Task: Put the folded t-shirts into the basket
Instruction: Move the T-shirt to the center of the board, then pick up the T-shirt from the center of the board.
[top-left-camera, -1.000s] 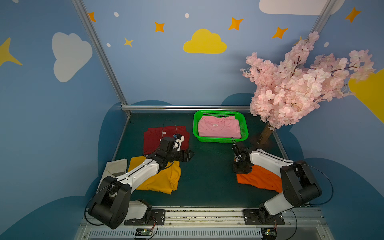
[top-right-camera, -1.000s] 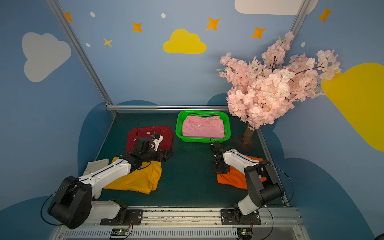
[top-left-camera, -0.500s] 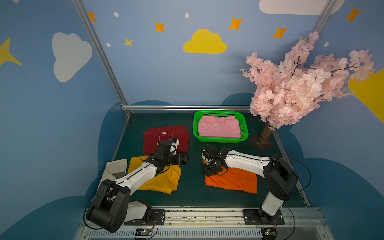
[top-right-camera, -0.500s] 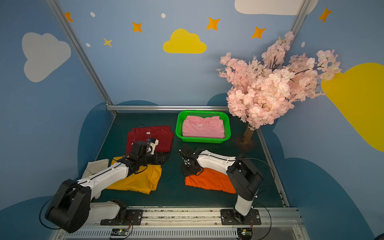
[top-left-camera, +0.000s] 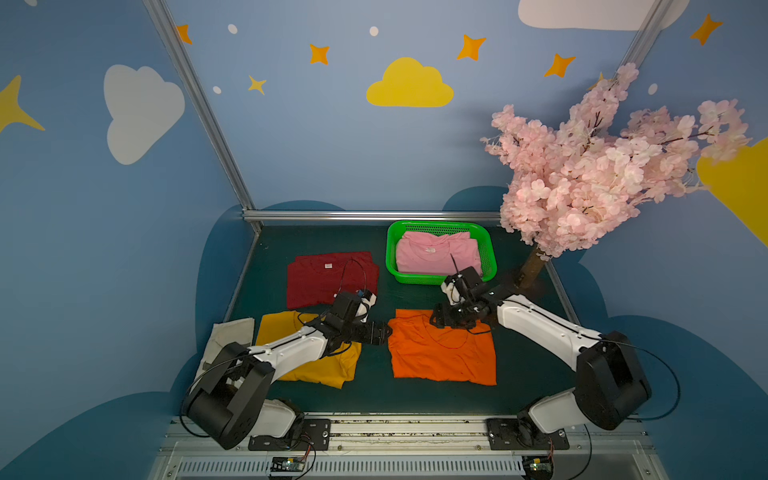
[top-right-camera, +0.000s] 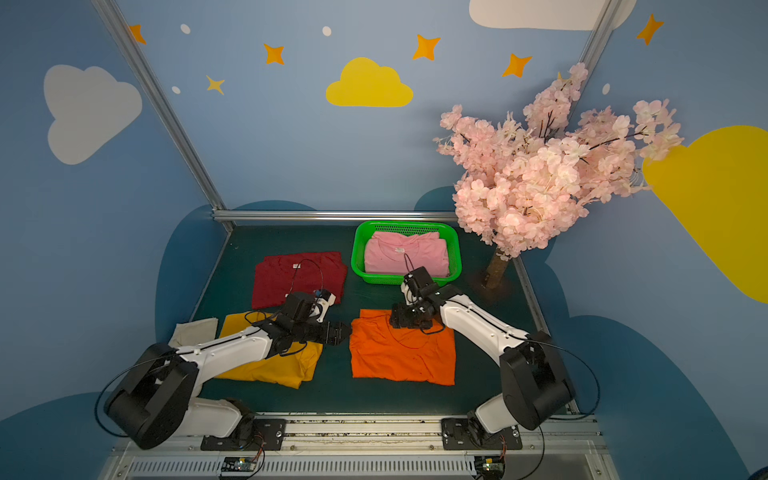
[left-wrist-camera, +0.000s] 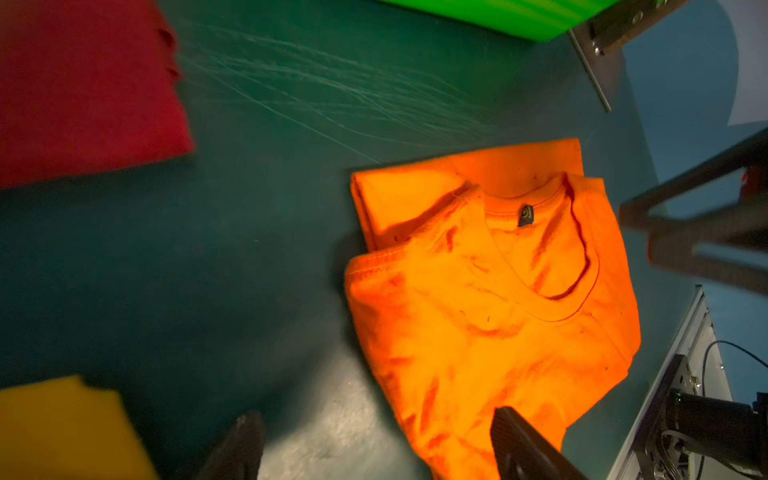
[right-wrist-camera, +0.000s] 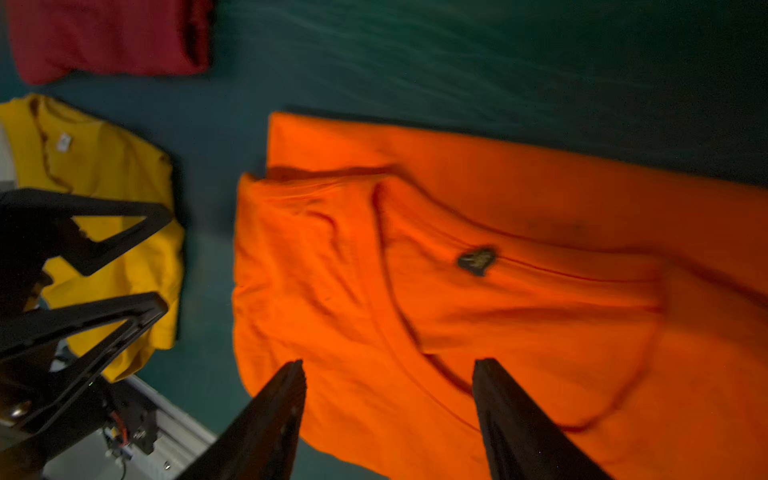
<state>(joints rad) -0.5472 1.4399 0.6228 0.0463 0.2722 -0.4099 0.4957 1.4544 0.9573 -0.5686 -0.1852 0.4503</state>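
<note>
Blue walls with painted clouds and stars, a pink blossom tree (top-left-camera: 602, 174) in the back corner, and a dark green table (top-left-camera: 415, 399) below: that's the stage. The green basket (top-left-camera: 392, 249) sits at the back beside the tree trunk, and 1 folded tee, the pink t-shirt (top-left-camera: 432, 259), lies inside it. 3 are out on the table: the dark red t-shirt (top-left-camera: 320, 278) towards the back, the mustard yellow t-shirt (top-left-camera: 320, 370) in front of it, and the orange t-shirt (top-left-camera: 440, 353) flat in the middle, collar side towards the basket.

Both arms are on the orange one. The left gripper (top-left-camera: 383, 332) sits at the edge facing the yellow shirt, jaws spread wide, nothing in them. The right gripper (right-wrist-camera: 388, 370) hovers over the collar, jaws apart and empty in the right wrist view.

How will it handle? Light, soft, limp cotton, with no stiffness at all, I'd judge. Pinch 1 layer and the fold peels open; lift by 1 corner and it droops. Best bet: each claw bites through the whole stack at opposite edges, low against the table — so the square holds its shape and drops clean into a basket barely wider than a shirt.
</note>
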